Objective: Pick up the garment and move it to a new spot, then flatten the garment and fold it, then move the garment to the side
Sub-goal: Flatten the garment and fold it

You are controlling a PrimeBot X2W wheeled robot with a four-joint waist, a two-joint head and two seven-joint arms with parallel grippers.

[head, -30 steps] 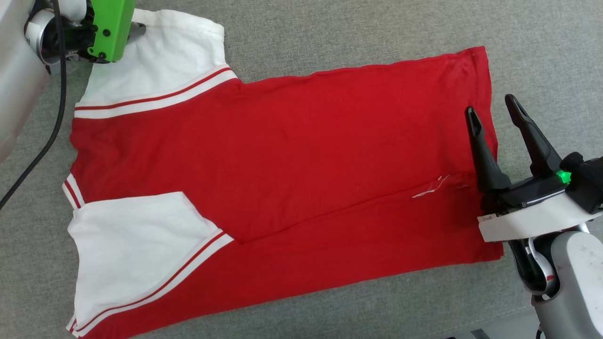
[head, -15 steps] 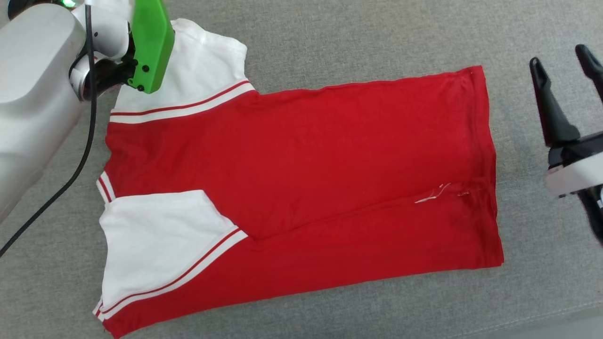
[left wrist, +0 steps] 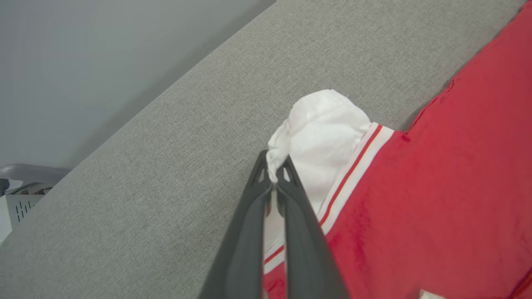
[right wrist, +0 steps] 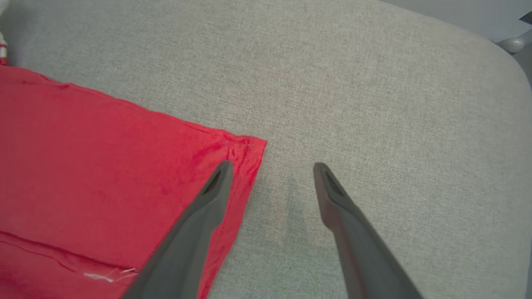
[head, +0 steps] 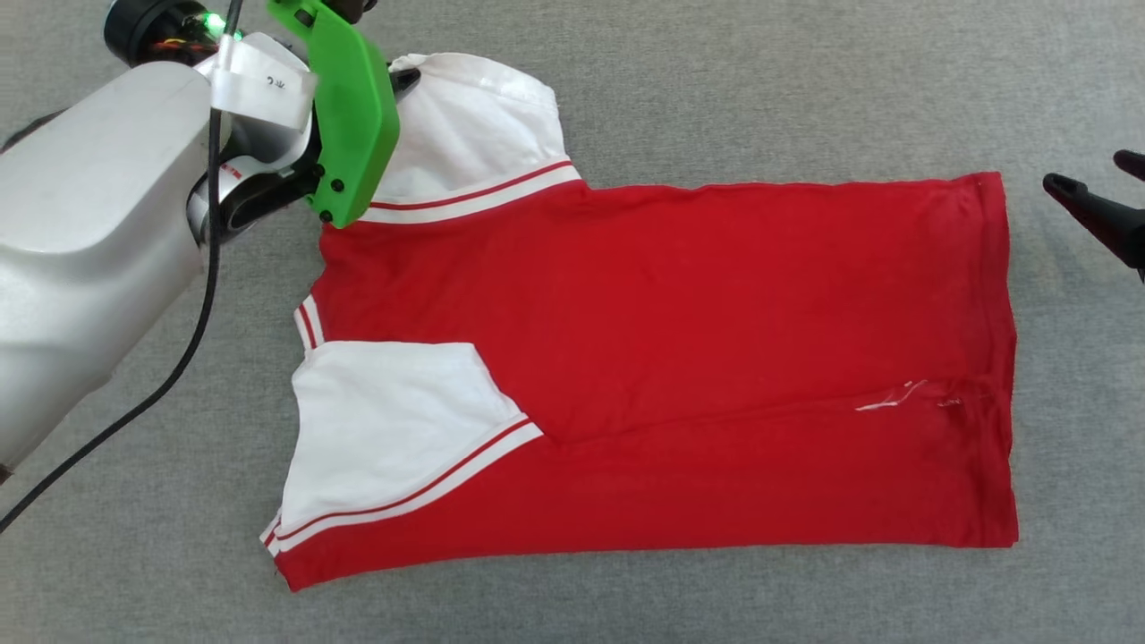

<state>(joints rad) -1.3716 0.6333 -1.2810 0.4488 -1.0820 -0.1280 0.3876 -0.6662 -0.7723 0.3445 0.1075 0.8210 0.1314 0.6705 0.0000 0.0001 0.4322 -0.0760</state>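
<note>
From the head view, what is new is the left tool (head: 401, 82). A second ago its jaws stood apart at the far white sleeve (head: 465, 125), and now they are closed on it. The right tool (head: 1087, 172) was over the hem before. Now its fingertips are beside the hem, off the cloth and wide apart. The whole picture has also shifted, so the camera has moved. The garment (head: 698, 304) lies flat between the two tools on the grey woven surface (head: 716, 89), one long side already folded over with its sleeve (head: 385, 420) on top. We judge that the sleeve fold has begun and the pinched sleeve is ready to be carried inward.

In the left wrist view, the left tool's fingers (left wrist: 291, 195) pinch a small bunch of soft white jersey. Just beyond the tips the sleeve puffs up into a rounded hump — thin, limp cloth. The red-and-white striped trim (left wrist: 353, 166) runs to the right of the fingers.

In the right wrist view, the right tool (right wrist: 272, 166) holds nothing. The hem corner (right wrist: 245, 153) lies under its left finger, and we cannot tell if they touch. The red cloth is smooth with a stitched hem — a loose white thread (right wrist: 108, 275) lies on it.
</note>
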